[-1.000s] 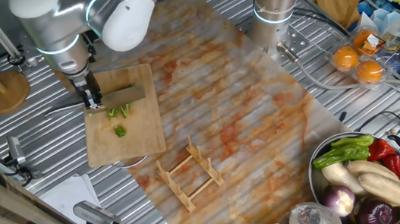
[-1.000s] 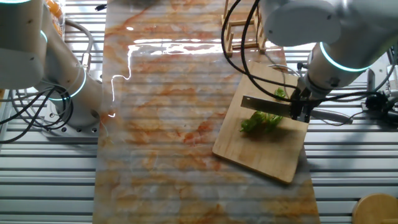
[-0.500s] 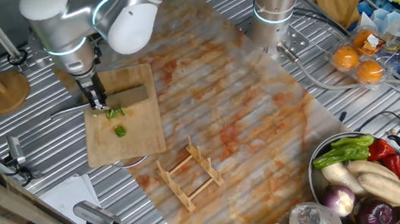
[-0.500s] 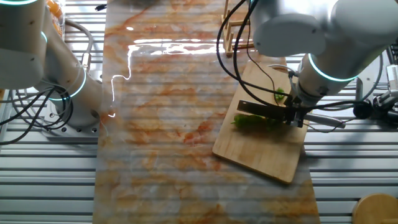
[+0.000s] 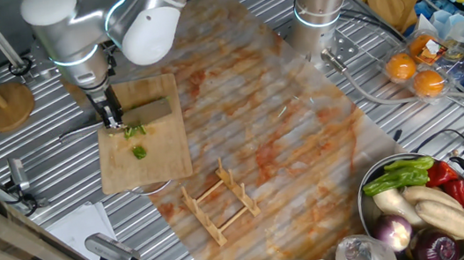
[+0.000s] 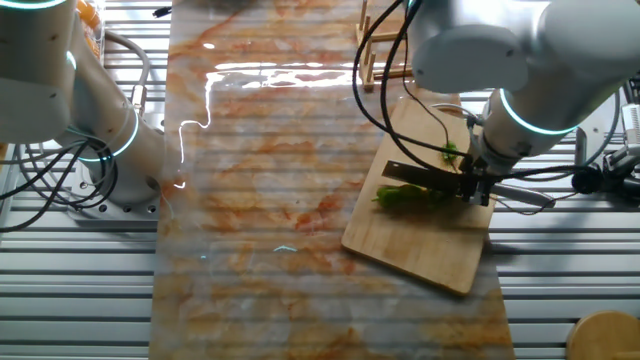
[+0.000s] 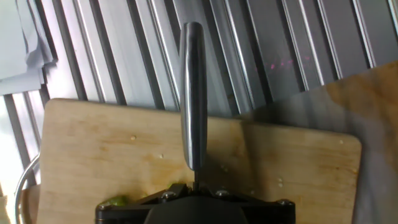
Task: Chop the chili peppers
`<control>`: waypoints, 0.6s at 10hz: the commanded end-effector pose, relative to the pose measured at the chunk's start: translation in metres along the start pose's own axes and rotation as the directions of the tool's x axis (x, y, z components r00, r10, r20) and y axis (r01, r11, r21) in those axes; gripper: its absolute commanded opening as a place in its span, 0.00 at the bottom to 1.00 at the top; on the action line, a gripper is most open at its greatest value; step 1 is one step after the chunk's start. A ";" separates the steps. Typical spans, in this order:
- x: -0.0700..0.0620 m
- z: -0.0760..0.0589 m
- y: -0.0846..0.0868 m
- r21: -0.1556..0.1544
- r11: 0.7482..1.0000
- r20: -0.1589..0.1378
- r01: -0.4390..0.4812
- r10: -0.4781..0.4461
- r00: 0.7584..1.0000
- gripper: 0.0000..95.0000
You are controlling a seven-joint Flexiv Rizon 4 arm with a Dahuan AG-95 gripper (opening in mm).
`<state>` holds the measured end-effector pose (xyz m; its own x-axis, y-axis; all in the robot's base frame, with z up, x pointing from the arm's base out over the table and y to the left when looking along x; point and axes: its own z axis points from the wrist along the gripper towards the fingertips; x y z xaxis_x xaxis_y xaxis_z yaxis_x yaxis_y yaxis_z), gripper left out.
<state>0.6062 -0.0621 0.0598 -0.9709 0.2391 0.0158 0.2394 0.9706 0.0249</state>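
With the end effector (image 5: pixel 110 120) clamped on a knife (image 6: pixel 420 177), the chili peppers (image 5: pixel 135 133) lie on the cutting board (image 5: pixel 159 152) already partly in chunks, so the chopping seems underway, with more cuts likely left.

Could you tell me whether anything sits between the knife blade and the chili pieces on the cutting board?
Nothing visible does: the knife held by the tool is right over the chili peppers on the cutting board.

Bright green chili peppers (image 5: pixel 135 131) lie on a tan wooden cutting board (image 5: pixel 159 152). The knife (image 6: pixel 420 177) is dark grey. The counter (image 5: pixel 295 69) wears an orange-streaked mat (image 5: pixel 288 150).
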 end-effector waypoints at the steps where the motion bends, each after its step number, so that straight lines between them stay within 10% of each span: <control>1: 0.012 0.004 0.000 -0.008 1.000 0.010 0.010 -0.010 1.000 0.00; 6: 0.027 0.003 0.010 0.051 0.997 0.009 0.063 -0.064 0.998 0.00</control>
<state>0.5847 -0.0457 0.0560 -0.9806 0.1954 0.0148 0.1952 0.9807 -0.0121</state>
